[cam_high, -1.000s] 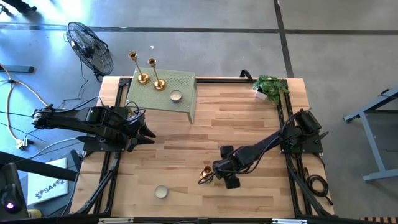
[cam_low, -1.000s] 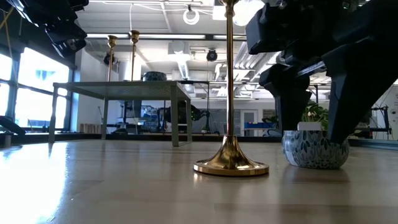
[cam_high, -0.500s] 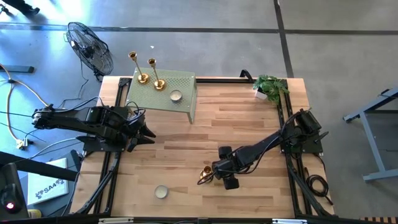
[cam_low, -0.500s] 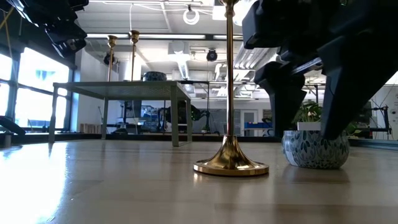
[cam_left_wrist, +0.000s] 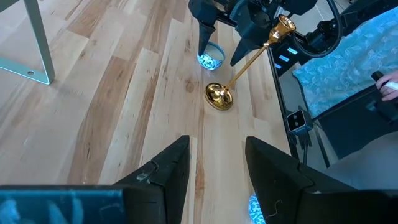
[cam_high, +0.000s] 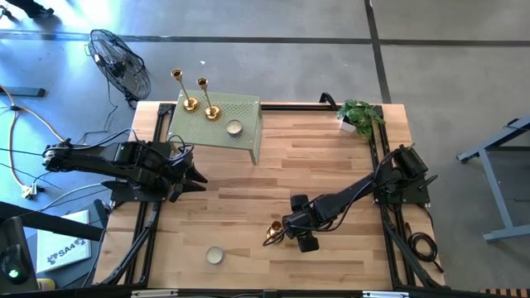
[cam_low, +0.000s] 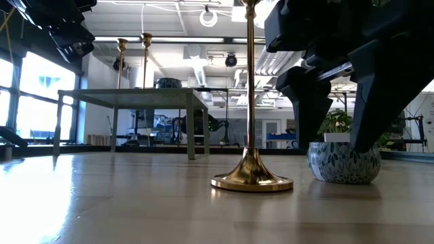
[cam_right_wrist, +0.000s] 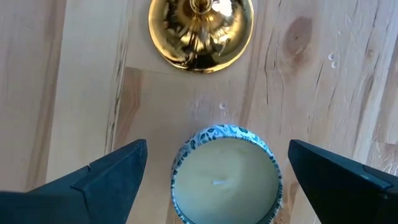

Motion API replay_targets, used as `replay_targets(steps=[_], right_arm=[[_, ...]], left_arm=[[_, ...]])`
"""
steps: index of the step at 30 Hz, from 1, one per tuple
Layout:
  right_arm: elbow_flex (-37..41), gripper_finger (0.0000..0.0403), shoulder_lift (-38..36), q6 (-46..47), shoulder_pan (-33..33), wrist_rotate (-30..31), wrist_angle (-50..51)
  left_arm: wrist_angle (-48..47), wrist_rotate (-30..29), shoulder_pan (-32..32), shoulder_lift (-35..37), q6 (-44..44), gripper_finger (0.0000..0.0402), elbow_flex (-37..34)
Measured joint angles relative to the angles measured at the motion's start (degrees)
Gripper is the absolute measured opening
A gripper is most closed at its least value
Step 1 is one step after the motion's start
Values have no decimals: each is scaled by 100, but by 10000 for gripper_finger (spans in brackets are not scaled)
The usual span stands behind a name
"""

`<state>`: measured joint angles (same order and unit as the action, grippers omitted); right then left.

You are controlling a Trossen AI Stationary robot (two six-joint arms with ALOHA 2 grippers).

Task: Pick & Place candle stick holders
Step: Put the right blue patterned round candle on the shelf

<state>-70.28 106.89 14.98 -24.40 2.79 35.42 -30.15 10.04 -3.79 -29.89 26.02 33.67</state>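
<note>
One gold candlestick [cam_high: 274, 231] stands on its round base on the wood table; it also shows in the low view [cam_low: 251, 102] and the left wrist view [cam_left_wrist: 219, 97]. Two more gold candlesticks [cam_high: 184, 89] [cam_high: 207, 99] stand on the green perforated side table [cam_high: 217, 124] at the far left. My right gripper [cam_high: 291, 233] is open, pointing down just right of the lone candlestick. Its fingers straddle a blue-patterned candle jar [cam_right_wrist: 225, 173] without touching it [cam_low: 342, 115]. My left gripper [cam_high: 201, 176] is open and empty at the table's left [cam_left_wrist: 214, 168].
A candle tin [cam_high: 234, 127] sits on the green table and another [cam_high: 214, 255] near the front edge. A potted plant [cam_high: 360, 116] stands at the far right corner. A fan [cam_high: 120, 62] stands off the table at far left. Bare wood lies between the arms.
My right gripper has shifted slightly toward the table's left above the candle jar, fingers still apart. The candlestick and the jar have stayed where they were.
</note>
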Motion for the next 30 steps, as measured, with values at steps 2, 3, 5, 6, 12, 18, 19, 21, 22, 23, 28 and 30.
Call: replay_targets(steps=[2,3,5,6,12,18,19,21,22,23,28,30], right_arm=[[33,385,-3,0,0,8,-56],[80,385,-4,9,0,4,-123],[206,385,-4,58,0,-20,-202],[263,385,-4,104,0,-57,-257],[337,385,-4,149,-2,-120,-367],[337,385,-4,44,0,-105,-363],[337,385,-4,42,-2,-105,-363],[337,385,-4,42,-2,-105,-363],[337,385,-4,38,-2,-105,-362],[337,385,-4,18,-2,-105,-361],[337,385,-4,2,0,-105,-275],[337,385,-4,4,0,-105,-272]], left_arm=[[0,0,1,2,0,154,0],[0,0,1,1,0,154,0],[0,0,0,0,2,154,0],[2,0,0,2,2,154,0],[2,0,0,1,15,154,0],[2,-2,1,1,13,154,0],[2,-2,1,1,14,154,0],[3,-2,0,0,13,154,0],[4,-2,2,0,14,154,0],[4,-2,0,0,16,154,2],[4,-3,1,0,39,154,1],[4,-4,2,2,39,154,0]])
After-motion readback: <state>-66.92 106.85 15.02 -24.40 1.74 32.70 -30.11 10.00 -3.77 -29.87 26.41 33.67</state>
